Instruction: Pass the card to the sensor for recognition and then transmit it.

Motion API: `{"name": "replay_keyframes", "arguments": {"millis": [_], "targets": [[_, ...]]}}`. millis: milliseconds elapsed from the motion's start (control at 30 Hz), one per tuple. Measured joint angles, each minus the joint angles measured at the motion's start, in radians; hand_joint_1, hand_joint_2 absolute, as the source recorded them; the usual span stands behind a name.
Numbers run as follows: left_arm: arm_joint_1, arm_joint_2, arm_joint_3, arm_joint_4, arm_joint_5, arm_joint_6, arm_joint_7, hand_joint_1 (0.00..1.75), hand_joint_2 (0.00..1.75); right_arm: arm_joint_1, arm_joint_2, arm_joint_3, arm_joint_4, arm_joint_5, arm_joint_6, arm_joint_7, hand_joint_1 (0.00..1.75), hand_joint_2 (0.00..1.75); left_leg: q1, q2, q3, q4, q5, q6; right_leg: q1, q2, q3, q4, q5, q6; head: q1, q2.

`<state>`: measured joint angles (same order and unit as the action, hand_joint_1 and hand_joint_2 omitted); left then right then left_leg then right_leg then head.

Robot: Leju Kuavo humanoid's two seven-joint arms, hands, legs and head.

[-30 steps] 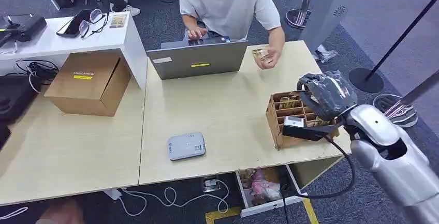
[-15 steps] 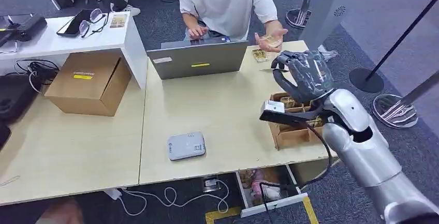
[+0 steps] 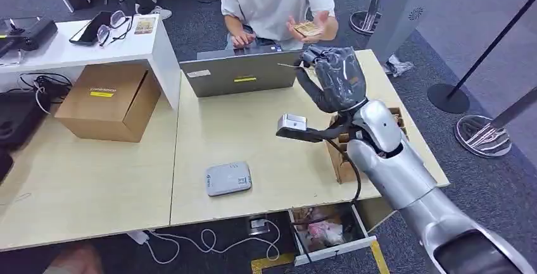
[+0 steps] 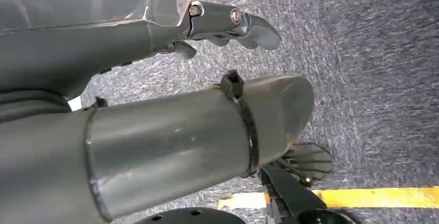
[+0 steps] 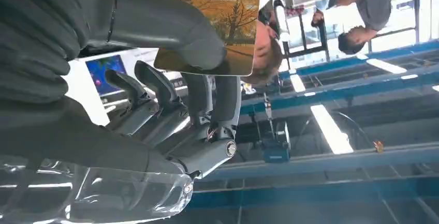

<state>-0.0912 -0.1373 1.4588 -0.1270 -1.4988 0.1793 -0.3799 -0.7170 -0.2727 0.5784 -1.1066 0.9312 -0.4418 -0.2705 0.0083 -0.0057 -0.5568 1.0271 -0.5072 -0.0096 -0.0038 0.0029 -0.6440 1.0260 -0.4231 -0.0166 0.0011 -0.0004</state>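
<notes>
Card [image 5: 217, 22] pinched between thumb and fingers of right hand [image 3: 335, 78], raised at upper centre of frame, near person's hand [image 3: 310, 28]. Well apart from sensor [image 3: 228, 179], lower centre on worktop [image 3: 272, 128]. Likely mid-handover; scan impossible to confirm. Left hand [image 4: 222, 22] loose, empty.

Head view: high on the body, facing forward and down across the table [image 3: 266, 131], middle distance. Right wrist view: close behind the right hand [image 5: 171, 115], turned, facing up toward ceiling lights. Left wrist view: close behind the left hand [image 4: 155, 69], facing down at carpet. Shared by head and right wrist views: right hand and card [image 5: 217, 25].
</notes>
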Motion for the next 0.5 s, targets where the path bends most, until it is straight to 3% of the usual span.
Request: {"name": "replay_keyframes", "arguments": {"millis": [167,267,500], "targets": [[0.000,0.005,0.000,0.000,0.000,0.000,0.006,0.00,0.00,-0.060,0.050,0.053,0.102,0.096,-0.099,0.043,1.75,1.75,0.000,0.000,0.000,0.000,0.000,0.000,0.000,0.000,0.000,0.000,0.000,0.000,0.000,0.000],[0.000,0.021,0.000,0.000,0.000,-0.035,0.018,0.00,0.00,-0.117,0.079,0.096,0.187,0.177,-0.144,0.091,1.75,1.75,0.000,0.001,0.000,0.000,0.000,0.000,0.000,0.000,0.000,0.000,0.001,-0.001,0.000,0.000],[0.002,0.038,0.000,0.000,0.000,-0.036,0.024,0.00,0.00,-0.216,0.135,0.150,0.358,0.196,-0.141,0.133,1.75,1.75,0.000,0.000,0.001,0.000,0.001,-0.001,0.000,0.000,0.000,0.000,0.001,-0.001,0.000,0.000]]}}
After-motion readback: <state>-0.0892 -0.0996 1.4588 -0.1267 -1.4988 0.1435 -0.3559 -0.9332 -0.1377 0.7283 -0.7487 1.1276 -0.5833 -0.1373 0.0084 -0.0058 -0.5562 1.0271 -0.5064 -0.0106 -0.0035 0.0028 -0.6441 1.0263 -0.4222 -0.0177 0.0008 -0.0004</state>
